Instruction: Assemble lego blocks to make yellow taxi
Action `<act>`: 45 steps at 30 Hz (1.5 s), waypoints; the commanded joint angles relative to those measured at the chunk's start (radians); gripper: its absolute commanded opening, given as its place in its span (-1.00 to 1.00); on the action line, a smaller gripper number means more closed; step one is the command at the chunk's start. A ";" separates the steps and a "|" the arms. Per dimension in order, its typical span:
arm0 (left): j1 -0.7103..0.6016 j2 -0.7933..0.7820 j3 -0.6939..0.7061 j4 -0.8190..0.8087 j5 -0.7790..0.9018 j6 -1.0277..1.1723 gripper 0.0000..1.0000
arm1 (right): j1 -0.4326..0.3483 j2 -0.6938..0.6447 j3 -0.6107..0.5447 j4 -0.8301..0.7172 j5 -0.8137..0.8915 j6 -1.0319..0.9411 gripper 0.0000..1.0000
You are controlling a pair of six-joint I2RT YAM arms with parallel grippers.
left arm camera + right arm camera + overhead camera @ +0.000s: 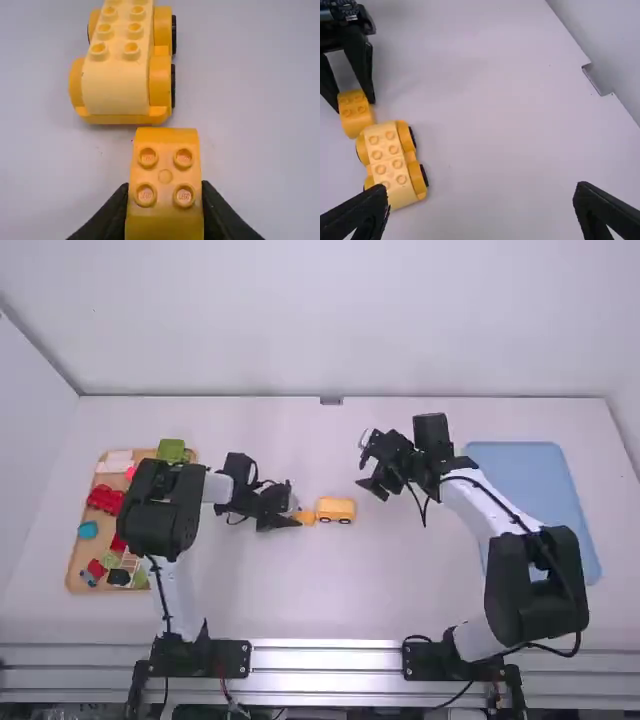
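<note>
My left gripper (294, 521) is shut on a small yellow block (308, 518), just left of the yellow wheeled car base (336, 509). In the left wrist view, my left gripper (165, 205) grips the curved block (165, 176) by its sides; four studs show on it. The studded car base (116, 80) with black wheels stands beyond it. To the car's right and a little farther off, my right gripper (368, 468) is open. In the right wrist view, my right gripper (481, 200) has its fingers wide apart with nothing between them, and the car base (391, 162) stands near one finger.
At the far left a wooden tray (76, 562) holds several coloured blocks, including red, green and blue ones, partly under the left arm. A blue tray (530, 475) lies at the right, partly behind the right arm. The table's back edge meets a pale wall.
</note>
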 commanded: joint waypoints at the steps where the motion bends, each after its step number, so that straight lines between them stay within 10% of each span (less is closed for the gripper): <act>1: -0.008 0.006 -0.021 0.002 0.006 -0.009 -0.46 | 0.001 -0.013 0.005 -0.005 -0.013 0.006 0.98; 23: 0.077 -0.183 0.013 -0.216 -0.046 -0.033 -0.60 | 0.001 0.011 -0.027 -0.046 -0.060 -0.133 0.97; 37: 0.042 -0.276 0.013 -0.148 0.095 -0.127 -0.58 | -0.018 0.408 -0.176 0.496 -0.651 -0.211 0.97; 45: 0.008 -0.273 0.003 -0.047 0.102 -0.237 -0.55 | -0.019 0.516 -0.170 0.585 -0.675 -0.189 0.97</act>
